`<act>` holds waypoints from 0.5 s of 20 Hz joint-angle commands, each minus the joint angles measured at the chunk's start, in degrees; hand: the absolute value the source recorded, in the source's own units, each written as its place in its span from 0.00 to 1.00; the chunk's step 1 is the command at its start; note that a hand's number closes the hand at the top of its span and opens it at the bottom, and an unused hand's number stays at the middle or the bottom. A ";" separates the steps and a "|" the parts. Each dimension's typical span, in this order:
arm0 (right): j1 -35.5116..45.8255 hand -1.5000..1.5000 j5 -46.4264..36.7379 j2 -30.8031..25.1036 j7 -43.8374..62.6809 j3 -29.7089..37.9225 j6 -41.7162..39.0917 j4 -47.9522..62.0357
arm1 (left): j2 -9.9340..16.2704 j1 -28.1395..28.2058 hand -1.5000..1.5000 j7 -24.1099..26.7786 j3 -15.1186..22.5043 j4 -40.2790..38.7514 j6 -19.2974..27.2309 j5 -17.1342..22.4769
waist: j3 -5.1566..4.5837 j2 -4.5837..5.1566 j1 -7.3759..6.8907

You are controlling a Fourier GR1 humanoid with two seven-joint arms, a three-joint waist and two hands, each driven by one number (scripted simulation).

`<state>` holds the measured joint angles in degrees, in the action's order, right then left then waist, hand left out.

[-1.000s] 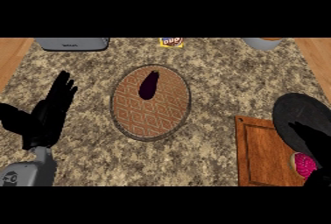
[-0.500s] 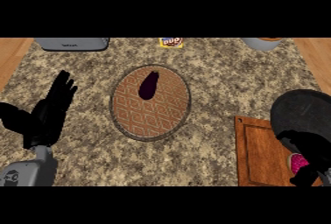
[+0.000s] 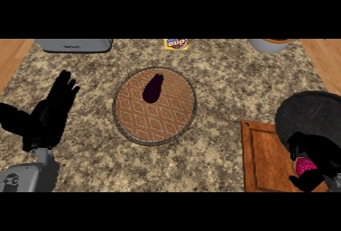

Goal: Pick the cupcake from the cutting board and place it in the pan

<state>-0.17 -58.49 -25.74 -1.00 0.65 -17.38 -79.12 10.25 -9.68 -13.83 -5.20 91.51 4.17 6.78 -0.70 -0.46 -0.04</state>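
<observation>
The right hand (image 3: pixel 313 155) sits at the lower right of the view, over the cutting board (image 3: pixel 266 158), its fingers and thumb curled round the pink cupcake (image 3: pixel 306 165); only a small patch of the cupcake shows between them, so it is hard to say whether it is lifted or touching the board. The board is a brown wooden slab lying on the bench (image 3: pixel 220 81), running off the lower edge of the view. Just behind the hand is the dark round pan (image 3: pixel 313 113), its near side overlapping the board's far right corner. Well apart to the left, in the middle of the bench, lies a brown patterned plate (image 3: pixel 156 119) with a dark purple eggplant (image 3: pixel 153 88) on its far half. The left hand (image 3: pixel 50 115) rests at the left edge, fingers straight and up, holding nothing. Along the far edge stand a grey appliance (image 3: pixel 73 45) at left, a small yellow packet (image 3: pixel 177 43) near the middle and a grey pot (image 3: pixel 269 45) at right.
</observation>
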 commanded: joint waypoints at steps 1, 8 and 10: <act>-2.55 1.00 0.86 1.12 -1.07 1.69 1.51 -1.14 | -1.64 0.33 0.50 -1.36 1.67 1.59 1.56 -1.85 | 0.70 0.40 0.21; -6.84 1.00 -25.80 7.49 11.07 -14.32 22.65 -7.87 | -0.74 0.71 0.50 -1.12 1.17 1.45 -0.45 -0.45 | 0.67 0.35 -0.27; -6.19 1.00 -34.57 6.71 14.63 -18.23 25.09 -7.70 | -1.41 0.64 0.50 -1.25 1.48 1.22 0.27 -0.80 | 0.59 0.33 -1.00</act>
<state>-5.84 -78.76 -20.89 7.49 -9.49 -0.06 -86.48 9.87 -8.82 -15.23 -4.62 93.32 3.96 6.47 -0.51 -0.38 -0.41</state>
